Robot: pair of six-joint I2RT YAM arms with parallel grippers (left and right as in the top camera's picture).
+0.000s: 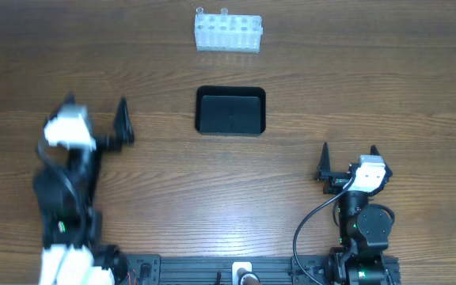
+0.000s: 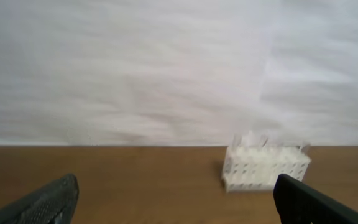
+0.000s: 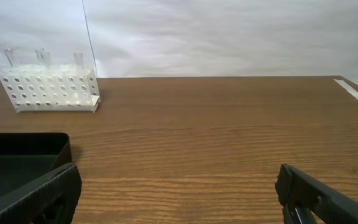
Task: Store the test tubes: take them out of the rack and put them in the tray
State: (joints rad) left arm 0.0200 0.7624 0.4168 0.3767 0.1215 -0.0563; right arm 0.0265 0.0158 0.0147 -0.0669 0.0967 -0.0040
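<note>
Lab: test-tube rack, wooden table

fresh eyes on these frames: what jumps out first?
The white rack at the far side of the wooden table, with a few clear test tubes standing in it, and the black tray just in front of it, which looks empty. The left gripper and the right gripper hang open nearer the arm bases, apart from both.

A brown wood-grain table runs back to a plain white wall behind it.
</note>
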